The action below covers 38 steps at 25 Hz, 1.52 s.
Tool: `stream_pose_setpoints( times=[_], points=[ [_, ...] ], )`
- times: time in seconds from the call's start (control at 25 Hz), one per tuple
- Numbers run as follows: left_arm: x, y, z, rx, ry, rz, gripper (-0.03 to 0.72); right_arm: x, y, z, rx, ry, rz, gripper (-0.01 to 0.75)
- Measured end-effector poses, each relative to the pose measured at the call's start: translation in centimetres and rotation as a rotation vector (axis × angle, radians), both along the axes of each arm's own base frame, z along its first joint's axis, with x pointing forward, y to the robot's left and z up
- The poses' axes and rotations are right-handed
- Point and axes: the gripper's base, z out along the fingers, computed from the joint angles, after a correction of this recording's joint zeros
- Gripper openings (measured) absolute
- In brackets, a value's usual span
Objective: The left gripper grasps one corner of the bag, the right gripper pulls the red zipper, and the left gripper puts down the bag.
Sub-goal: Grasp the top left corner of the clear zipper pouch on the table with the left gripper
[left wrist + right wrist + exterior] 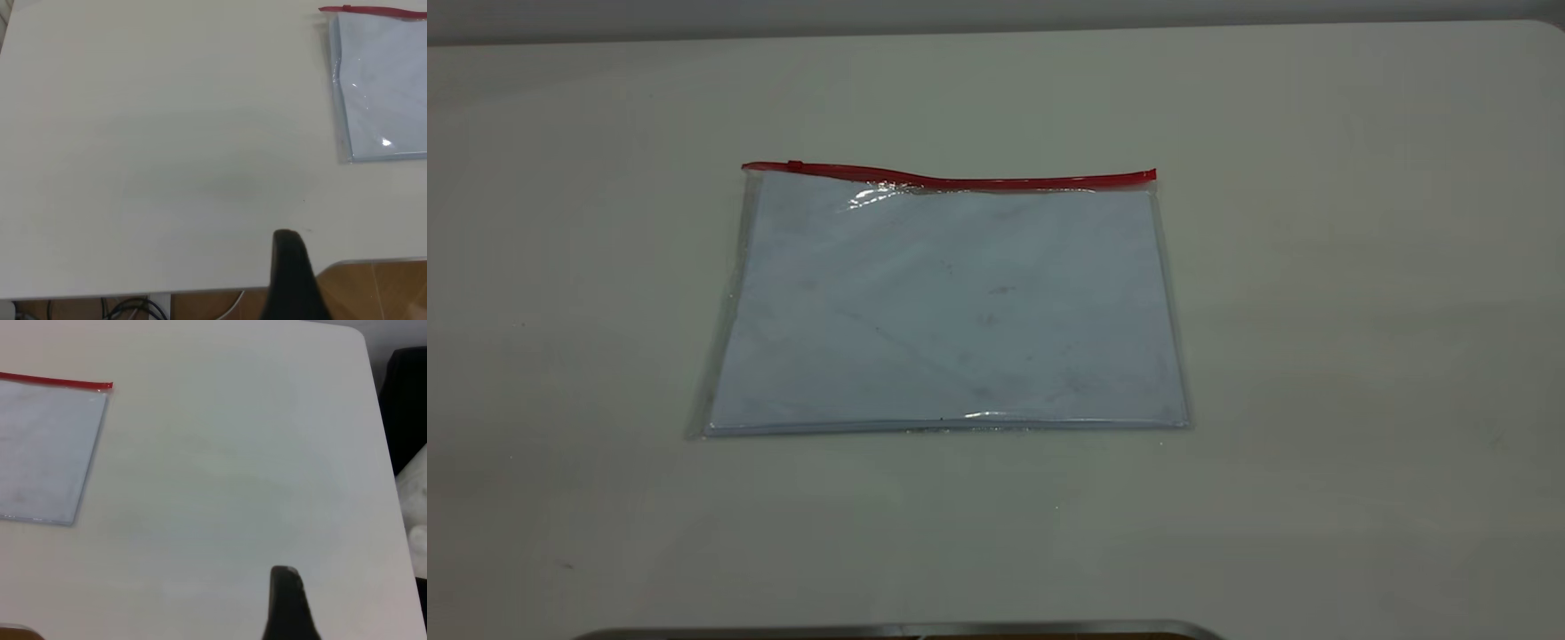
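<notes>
The bag [951,302] lies flat mid-table, a clear pouch over pale blue-white sheets. The red zipper [960,182] runs along its far edge, with the small slider tab [794,165] near the left end. A clear corner of the bag [749,175] sits just beyond the tab. Neither arm appears in the exterior view. The left gripper [288,237] hovers near the table's front edge, far from the bag [383,87], showing as one black wedge, though its fingers are open. The right gripper [285,573] looks the same, well off to the side of the bag [47,447].
The white table [1316,356] spreads wide around the bag. A metal-rimmed brown surface [898,629] pokes in at the near edge, also seen as a brown panel [373,287]. Cables [133,310] hang below the table. A dark object [407,400] stands past the table's side.
</notes>
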Motion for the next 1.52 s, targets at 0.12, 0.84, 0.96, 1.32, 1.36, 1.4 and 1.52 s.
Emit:
stream_pose_setpoints(
  times=[0.12,0.84,0.96,1.32,1.36,1.4,1.52],
  points=[
    [0.0,0.0,0.0,0.0,0.0,0.0,0.567,0.0,0.0,0.0,0.0,0.0,0.0,0.537],
    [8.9,-0.4,4.4,-0.107,0.116,0.054,0.567,2.3,-0.2,2.8,0.083,-0.01,-0.053,0.537],
    [13.3,-0.7,4.0,-0.133,0.179,0.057,0.567,4.6,-0.2,4.1,0.104,0.048,-0.05,0.537],
    [25.7,-1.1,-1.2,-0.177,0.374,0.08,0.567,12.9,-0.5,4.5,0.15,0.2,-0.063,0.537],
    [26.8,-1.2,-1.6,-0.178,0.388,0.078,0.567,13.8,-0.5,4.2,0.153,0.219,-0.064,0.537],
    [28.0,-1.2,-2.3,-0.178,0.403,0.075,0.567,14.8,-0.6,3.8,0.156,0.232,-0.063,0.537],
    [31.1,-1.4,-4.4,-0.188,0.449,0.06,0.567,17.5,-0.8,2.5,0.136,0.272,-0.053,0.537]
  ],
)
